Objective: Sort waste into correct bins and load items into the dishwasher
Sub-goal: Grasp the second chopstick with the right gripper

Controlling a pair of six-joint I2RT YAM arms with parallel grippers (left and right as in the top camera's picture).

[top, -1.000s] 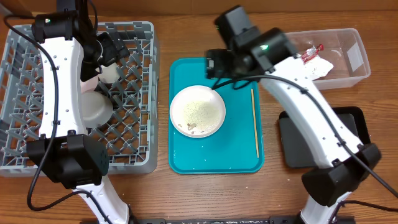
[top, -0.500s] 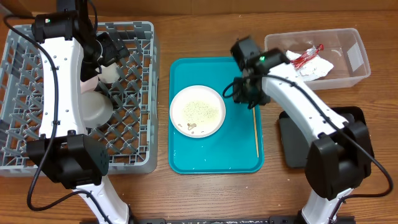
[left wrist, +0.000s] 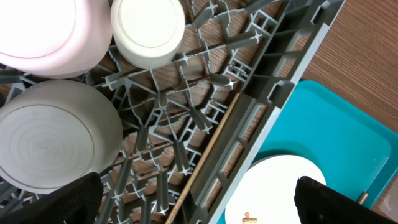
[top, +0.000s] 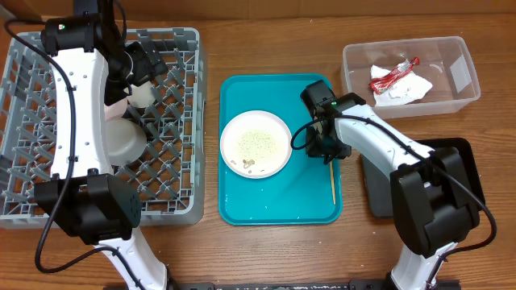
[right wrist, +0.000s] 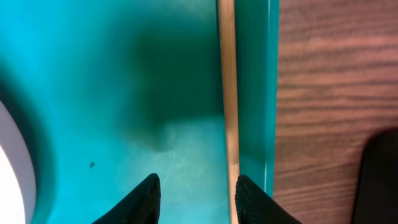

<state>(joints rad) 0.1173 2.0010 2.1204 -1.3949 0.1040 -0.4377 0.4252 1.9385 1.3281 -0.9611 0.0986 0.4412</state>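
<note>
The light, stiff, thin chopstick (right wrist: 227, 93) lay flat by the rim of the teal tray (right wrist: 93, 74), between the part-open, ungripping jaws of the right claw (right wrist: 199, 191), and probably needed a mid-shaft pinch.

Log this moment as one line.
left claw open over grey plastic dish rack | right claw open, straddling thin wooden chopstick | chopstick flat on teal serving tray

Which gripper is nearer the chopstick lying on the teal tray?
Right. The right gripper sits low over the chopstick, which lies between its fingers, beside the right one. The left gripper is far off, above the dish rack.
</note>
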